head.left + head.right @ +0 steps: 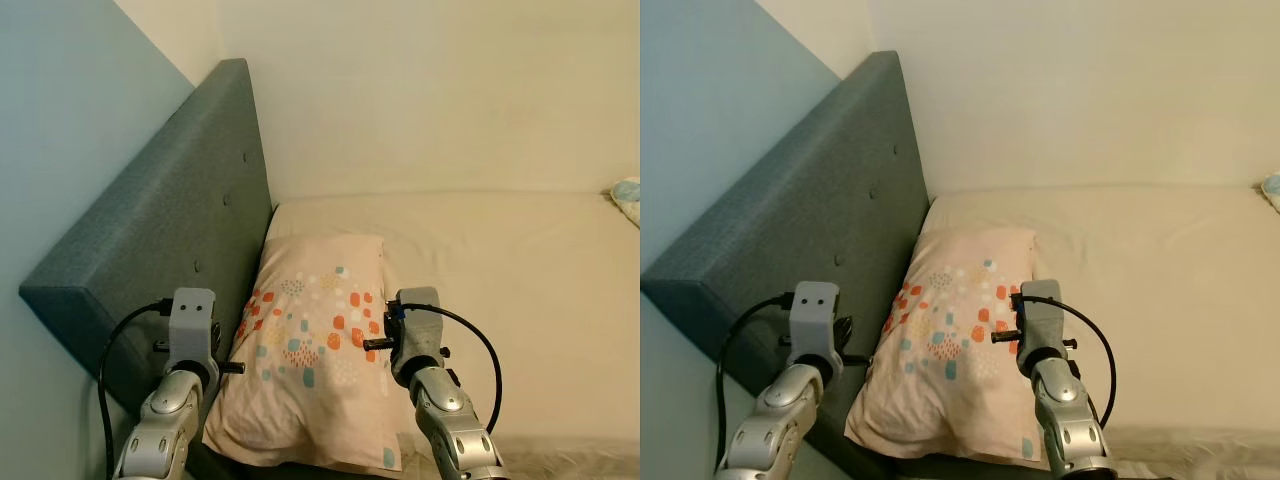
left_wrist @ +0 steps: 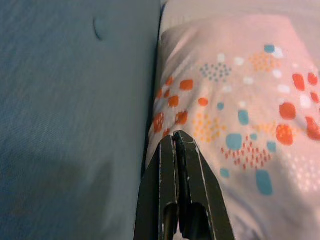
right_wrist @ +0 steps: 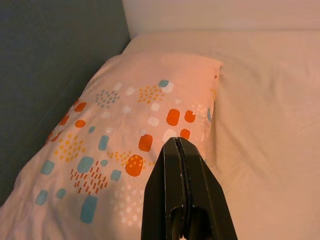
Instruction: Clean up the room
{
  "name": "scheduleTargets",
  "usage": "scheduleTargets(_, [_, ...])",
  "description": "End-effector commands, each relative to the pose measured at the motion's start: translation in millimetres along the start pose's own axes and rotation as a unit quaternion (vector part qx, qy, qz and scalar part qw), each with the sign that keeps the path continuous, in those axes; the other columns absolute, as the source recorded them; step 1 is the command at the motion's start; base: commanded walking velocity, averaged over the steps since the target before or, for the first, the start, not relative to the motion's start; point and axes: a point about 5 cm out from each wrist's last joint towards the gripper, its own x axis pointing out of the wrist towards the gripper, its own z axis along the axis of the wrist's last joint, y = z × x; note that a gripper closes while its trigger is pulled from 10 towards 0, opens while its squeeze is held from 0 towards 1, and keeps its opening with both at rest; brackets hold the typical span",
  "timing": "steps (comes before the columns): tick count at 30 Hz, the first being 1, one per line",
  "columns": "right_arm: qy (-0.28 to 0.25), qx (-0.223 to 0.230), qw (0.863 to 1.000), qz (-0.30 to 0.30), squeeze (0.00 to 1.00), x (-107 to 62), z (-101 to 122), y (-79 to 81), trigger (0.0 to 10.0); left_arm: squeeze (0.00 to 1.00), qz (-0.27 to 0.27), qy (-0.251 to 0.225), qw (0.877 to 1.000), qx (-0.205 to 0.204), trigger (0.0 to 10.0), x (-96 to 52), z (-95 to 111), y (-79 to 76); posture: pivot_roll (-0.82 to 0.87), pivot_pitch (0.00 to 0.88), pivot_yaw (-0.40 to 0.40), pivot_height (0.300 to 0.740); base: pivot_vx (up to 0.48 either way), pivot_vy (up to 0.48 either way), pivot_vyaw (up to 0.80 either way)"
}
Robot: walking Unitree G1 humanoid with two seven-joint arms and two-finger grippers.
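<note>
A pink pillow point(image 1: 315, 340) with orange and teal spots lies at the head of the bed, its left side against the grey-blue headboard point(image 1: 170, 230). My left gripper point(image 2: 175, 139) is shut with nothing in it, and hovers over the pillow's point(image 2: 240, 100) left edge, where it meets the headboard point(image 2: 75, 100). My right gripper point(image 3: 176, 144) is also shut and holds nothing. It hangs above the right half of the pillow point(image 3: 125, 125). Both silver wrists, left point(image 1: 190, 325) and right point(image 1: 415, 325), show on either side of the pillow's near end.
A beige sheet point(image 1: 500, 270) covers the mattress to the right of the pillow. A cream wall runs behind the bed and a pale blue wall point(image 1: 60, 110) stands left of the headboard. A light blue patterned item point(image 1: 628, 196) peeks in at the far right.
</note>
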Motion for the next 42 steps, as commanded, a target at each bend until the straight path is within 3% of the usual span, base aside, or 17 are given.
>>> scheduleTargets(1, [0.004, 0.009, 1.000, -0.003, 0.00, -1.8, -0.9, -1.7, 10.0, 0.00, 0.000, -0.006, 1.000, -0.003, 10.0, -0.4, 2.0, 1.4, -0.08, 0.062, 0.039, 0.740, 0.000, 0.000, -0.80])
scheduleTargets(6, [-0.002, 0.002, 1.000, 0.007, 0.00, -0.4, 3.2, 0.0, 10.0, 0.00, 0.001, -0.021, 1.000, -0.009, 10.0, 1.1, 8.2, -4.3, -0.08, 0.066, 0.040, 0.740, 0.000, 0.000, -0.80])
scheduleTargets(12, [-0.005, 0.000, 1.000, 0.008, 0.00, 0.8, 5.1, -0.8, 10.0, 0.00, -0.003, -0.001, 0.999, -0.043, 10.0, 0.0, 6.2, -6.3, -0.08, 0.068, 0.040, 0.740, 0.000, 0.000, -0.80])
scheduleTargets(19, [-0.005, 0.006, 1.000, 0.007, 0.00, 1.4, 4.9, -3.2, 10.0, 0.00, 0.005, -0.017, 1.000, -0.007, 10.0, 1.1, 9.6, -5.6, -0.08, 0.068, 0.039, 0.740, 0.000, 0.000, -0.80])
scheduleTargets(26, [-0.010, 0.002, 1.000, 0.011, 0.00, 2.8, 9.1, -3.5, 10.0, 0.00, 0.008, -0.021, 1.000, -0.007, 10.0, 2.9, 11.9, -4.4, -0.08, 0.065, 0.043, 0.740, 0.000, 0.000, 0.00])
scheduleTargets(30, [-0.008, -0.028, 0.999, 0.022, 0.00, 3.8, 10.0, -2.1, 10.0, 0.00, 0.009, -0.024, 1.000, -0.002, 10.0, 2.9, 13.4, -4.7, -0.08, 0.066, 0.040, 0.740, 0.000, 0.000, 0.00])
scheduleTargets(42, [-0.023, -0.028, 0.999, 0.038, 0.00, 6.1, 15.4, 0.9, 10.0, 0.00, 0.020, -0.028, 0.999, -0.012, 10.0, 2.8, 14.7, -4.0, -0.08, 0.058, 0.026, 0.740, 0.000, 0.000, 0.73])
